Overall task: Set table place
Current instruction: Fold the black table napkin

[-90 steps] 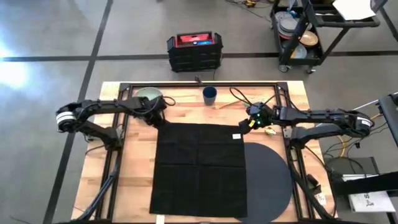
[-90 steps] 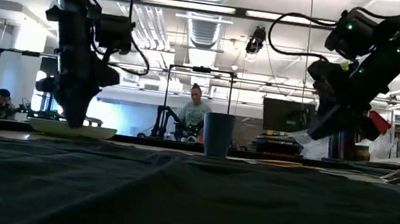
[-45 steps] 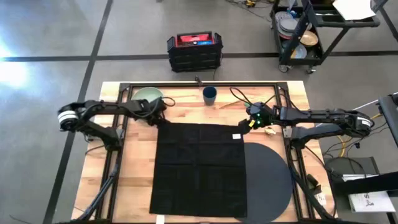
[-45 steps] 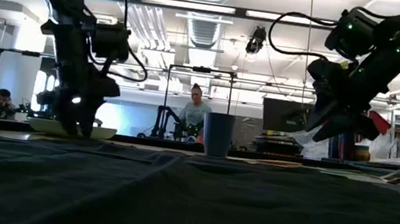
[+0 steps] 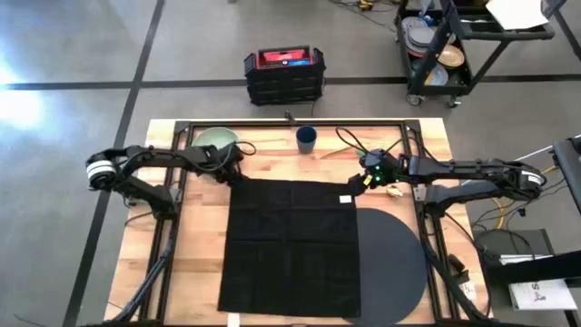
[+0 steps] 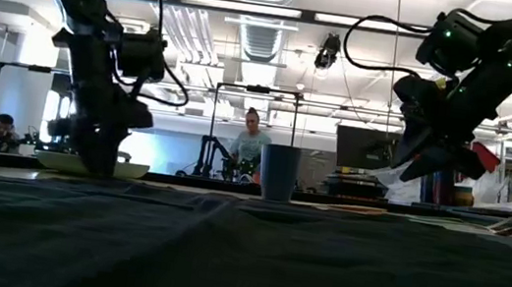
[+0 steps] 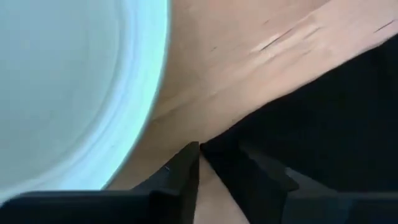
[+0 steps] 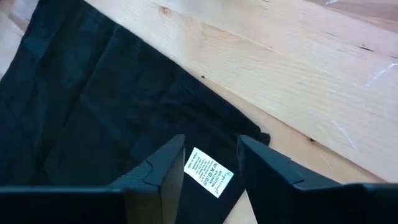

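Across the light wood worktop (image 5: pixel 168 263) we record one black cloth napkin (image 5: pixel 290 245), spread flat, its right edge overlapping a dark grey round placemat (image 5: pixel 395 259). We note a pale green plate (image 5: pixel 216 138) and a small dark blue cup (image 5: pixel 306 138) along the far edge. Our left end effector (image 5: pixel 238 170) sits at the napkin's far-left corner beside the plate, fingers parted, with the cloth corner between them. Our right end effector (image 5: pixel 356 184) hangs released, fingers parted, over the far-right corner with its white label (image 8: pixel 208 172).
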### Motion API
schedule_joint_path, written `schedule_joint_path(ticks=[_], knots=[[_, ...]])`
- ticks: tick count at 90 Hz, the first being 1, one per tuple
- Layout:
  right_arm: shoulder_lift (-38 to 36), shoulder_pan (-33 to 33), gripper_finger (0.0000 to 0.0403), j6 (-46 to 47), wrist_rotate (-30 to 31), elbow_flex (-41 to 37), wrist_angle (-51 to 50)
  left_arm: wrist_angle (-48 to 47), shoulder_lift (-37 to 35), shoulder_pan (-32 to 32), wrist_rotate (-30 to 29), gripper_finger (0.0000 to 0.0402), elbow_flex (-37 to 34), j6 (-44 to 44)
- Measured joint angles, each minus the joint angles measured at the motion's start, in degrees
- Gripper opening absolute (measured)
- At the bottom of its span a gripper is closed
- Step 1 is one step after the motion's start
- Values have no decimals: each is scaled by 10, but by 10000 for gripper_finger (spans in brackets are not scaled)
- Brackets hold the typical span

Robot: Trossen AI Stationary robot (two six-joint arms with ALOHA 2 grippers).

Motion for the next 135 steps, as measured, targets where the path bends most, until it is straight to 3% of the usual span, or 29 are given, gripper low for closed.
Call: schedule_joint_path(ticks=[33, 66, 89, 112, 135], knots=[[0, 0, 118, -4, 1, 0, -10, 14, -1, -2, 41, 3, 0, 0], [15, -8, 137, -4, 30, -8, -55, 18, -6, -3, 68, 0, -1, 0], [95, -23, 148, -23, 29, -7, 12, 36, -9, -4, 91, 0, -1, 0], [162, -24, 139, -24, 13, -2, 50, 35, -9, -4, 92, 0, -1, 0], [169, -24, 124, -23, 9, -3, 59, 35, -9, -5, 92, 0, -1, 3]])
